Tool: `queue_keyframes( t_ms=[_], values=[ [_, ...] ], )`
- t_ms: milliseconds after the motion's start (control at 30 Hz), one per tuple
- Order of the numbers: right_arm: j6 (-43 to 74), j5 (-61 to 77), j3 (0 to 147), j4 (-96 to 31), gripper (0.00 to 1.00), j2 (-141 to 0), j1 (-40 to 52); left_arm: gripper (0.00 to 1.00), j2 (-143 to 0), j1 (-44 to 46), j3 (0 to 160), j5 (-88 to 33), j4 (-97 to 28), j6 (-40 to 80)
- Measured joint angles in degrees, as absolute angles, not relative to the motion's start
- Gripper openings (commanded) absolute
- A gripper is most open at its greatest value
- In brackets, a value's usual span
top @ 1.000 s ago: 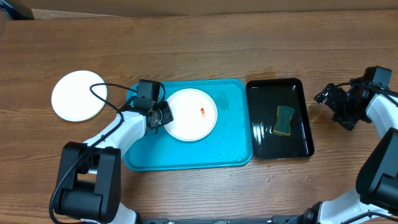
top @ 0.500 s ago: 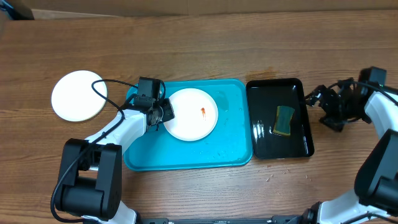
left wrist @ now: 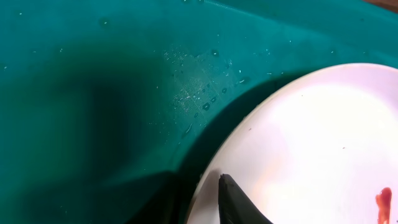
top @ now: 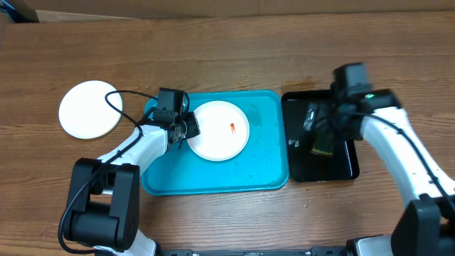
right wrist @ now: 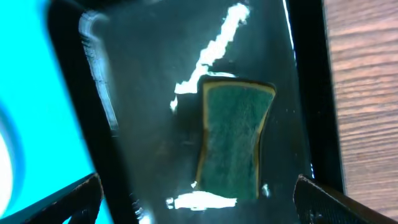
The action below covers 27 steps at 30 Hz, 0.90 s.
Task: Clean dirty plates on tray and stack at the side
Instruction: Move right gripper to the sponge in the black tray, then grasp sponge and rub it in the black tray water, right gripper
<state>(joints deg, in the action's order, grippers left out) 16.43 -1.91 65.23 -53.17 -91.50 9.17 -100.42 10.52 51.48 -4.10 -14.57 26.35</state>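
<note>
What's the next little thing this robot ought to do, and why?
Probably lower the open right claw onto the sponge and close on it: it hangs right over the sponge in the black tray, while the plate on the turquoise tray shows a red smear, with the left claw at its rim.

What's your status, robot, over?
Left gripper at plate rim on tray, grip unclear. Right gripper open over sponge. Plate bears red smear. Nothing in the way.

The white round plate (top: 213,142) carries an orange-red smear (top: 232,128), its rectangular plastic tray (top: 213,181) is turquoise-blue, and the sponge (right wrist: 235,140) is green edged with yellow.
</note>
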Motion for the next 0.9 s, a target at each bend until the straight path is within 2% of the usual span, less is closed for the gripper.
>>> queue_keyframes(
  t_ms=[133,433,567,600,667,700,800,833,867,900],
  values=[
    [18.9,-4.3,59.9,-49.5,1.00,-93.7,9.0,0.23,-100.4,10.5,51.5,-4.1,-14.6,26.3],
    [21.0,-2.8,54.2,-44.3,0.88,-95.2,8.6,0.23,-100.6,10.5,51.5,-4.9,-14.1,26.3],
    [21.0,-2.8,50.9,-39.4,0.73,-95.2,8.6,0.24,-100.6,10.5,51.5,-4.9,-14.1,26.3],
    [21.0,-2.9,50.1,-38.4,0.61,-95.2,8.6,0.24,-100.6,10.5,51.5,-5.0,-14.1,26.3],
    [20.8,-3.1,49.7,-38.0,0.12,-95.1,8.6,0.24,-100.6,10.5,51.5,-5.0,-14.1,26.3],
    [21.1,-3.2,49.7,-37.7,0.04,-95.1,8.7,0.24,-100.6,10.5,51.5,-5.0,-14.1,26.3],
    [21.2,-3.2,49.7,-38.3,0.04,-95.1,8.6,0.25,-100.6,10.5,51.5,-5.1,-14.1,26.3],
    [21.2,-3.2,49.8,-38.9,0.33,-95.1,8.6,0.26,-100.6,10.5,51.5,-5.2,-14.1,26.3],
    [21.4,-3.2,50.2,-39.9,0.70,-95.1,8.6,0.28,-100.6,10.5,51.5,-5.2,-14.1,26.4],
    [21.0,-3.2,50.7,-41.5,0.81,-95.1,8.6,0.31,-100.6,10.5,51.5,-5.3,-14.1,26.3]
  ],
)
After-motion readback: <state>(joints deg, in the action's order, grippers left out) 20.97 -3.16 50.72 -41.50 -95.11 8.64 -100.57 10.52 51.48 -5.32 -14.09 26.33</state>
